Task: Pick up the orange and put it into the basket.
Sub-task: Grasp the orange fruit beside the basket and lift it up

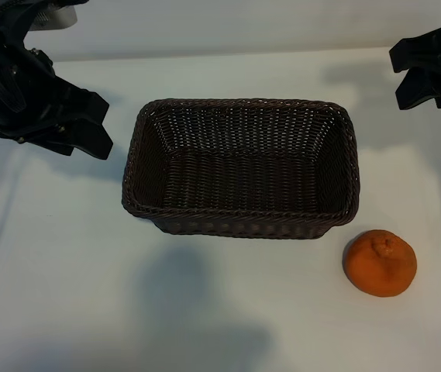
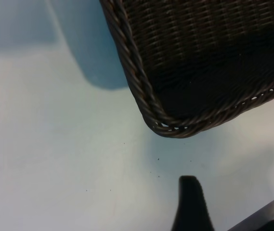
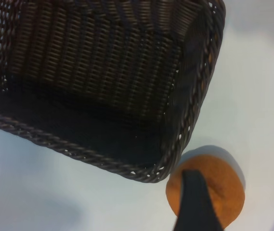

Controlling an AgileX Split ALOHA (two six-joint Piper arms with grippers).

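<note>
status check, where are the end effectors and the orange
Left end effector and right end effector open, empty, flanking basket. Orange on table by basket corner. Path clear.

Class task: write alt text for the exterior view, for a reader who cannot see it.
An empty dark wicker basket sits mid-table, with an orange on the white table just off its near right corner. The left gripper and right gripper hang open at the far corners, holding nothing.
</note>
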